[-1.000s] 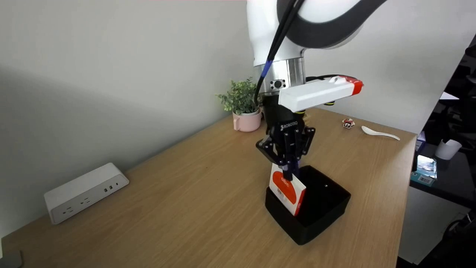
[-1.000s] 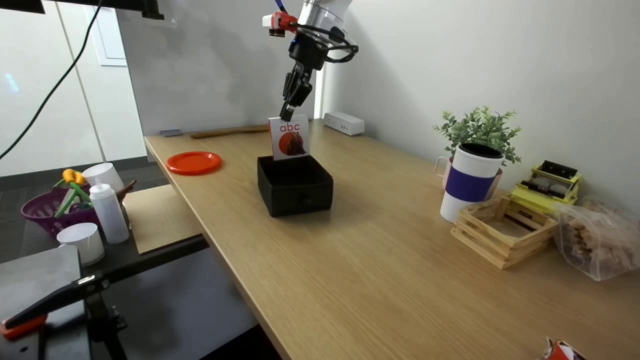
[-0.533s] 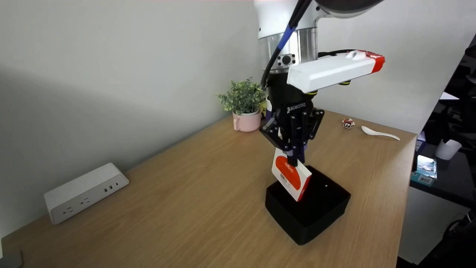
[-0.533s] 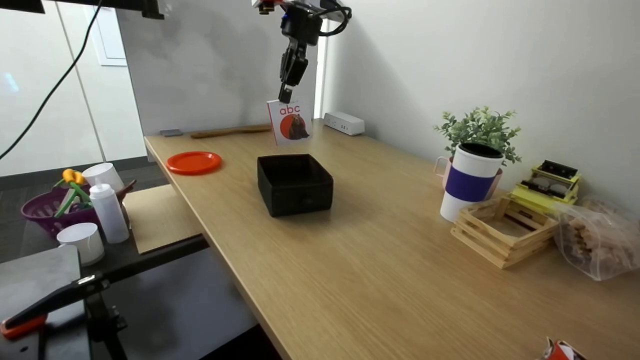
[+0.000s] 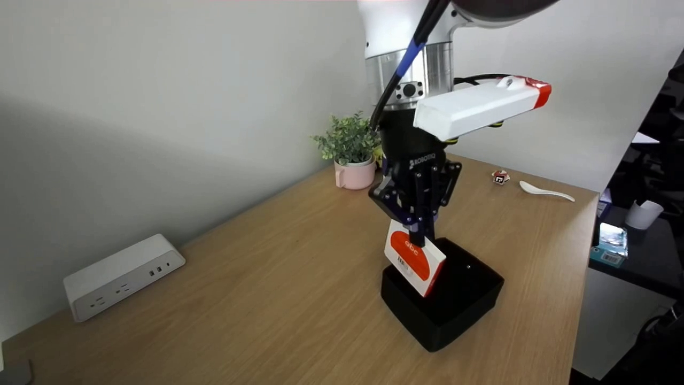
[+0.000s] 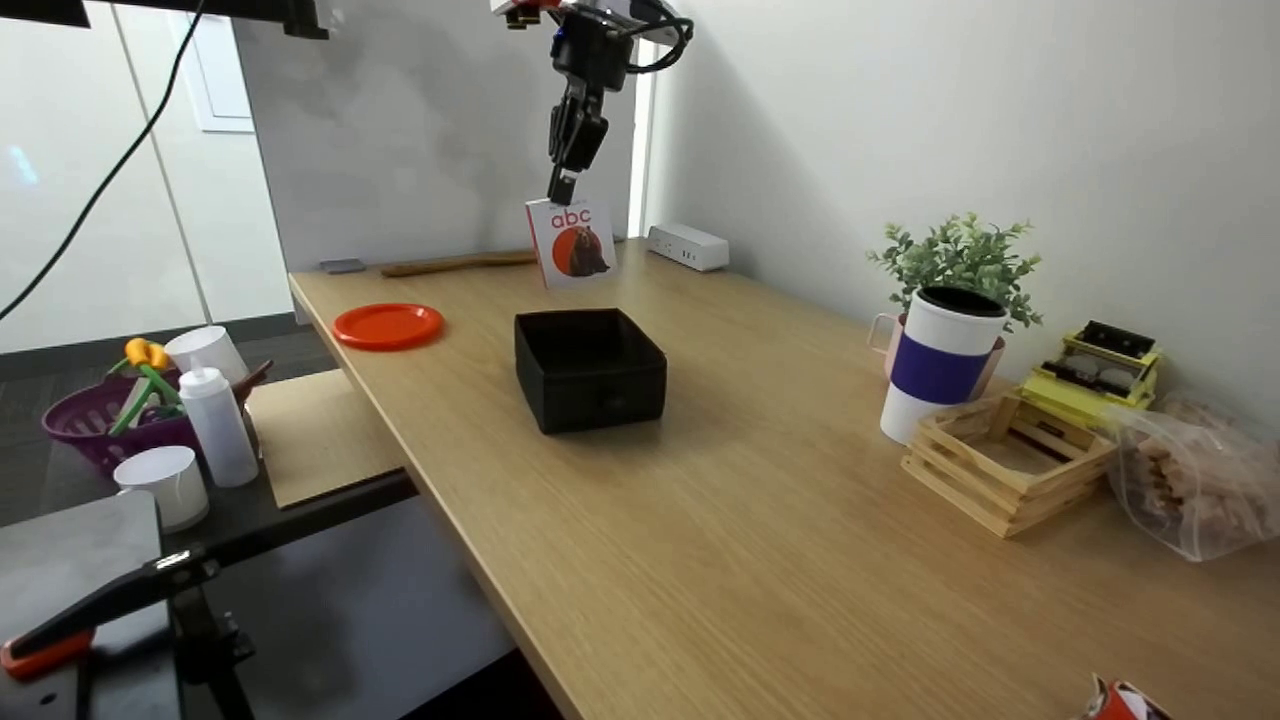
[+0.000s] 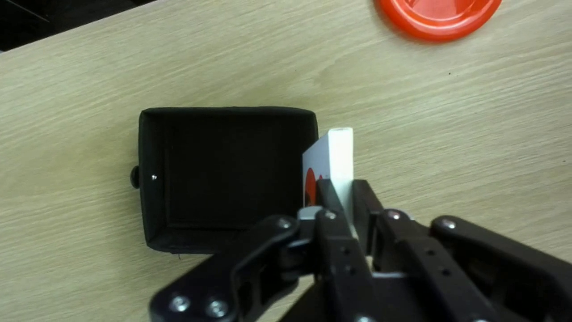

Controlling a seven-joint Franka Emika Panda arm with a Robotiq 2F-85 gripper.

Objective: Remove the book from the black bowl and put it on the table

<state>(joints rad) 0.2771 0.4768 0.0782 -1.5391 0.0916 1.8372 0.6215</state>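
The book (image 5: 409, 259) is a thick block with white and red-orange faces and "abc" on it. My gripper (image 5: 418, 239) is shut on its top edge and holds it upright, slightly tilted, in the air. In an exterior view the book (image 6: 572, 250) hangs above and beyond the far wall of the black bowl (image 6: 605, 395). In the wrist view the gripper (image 7: 342, 184) has a finger on each side of the book (image 7: 340, 154), which is over the bowl's right edge. The bowl (image 7: 228, 112) is empty and sits on the table (image 6: 800, 580).
A red plate (image 6: 388, 327) lies near the bowl by the table edge. A white power strip (image 5: 125, 275) stands along the wall. A potted plant (image 5: 352, 155), a white and blue cup (image 6: 942, 365), a wooden crate (image 6: 1010, 460) and a white spoon (image 5: 546, 191) are also on the table.
The gripper has lifted the book up out of the bowl. In the last half second it has shifted slightly away from the bowl, toward the power strip end. The bowl has not moved.
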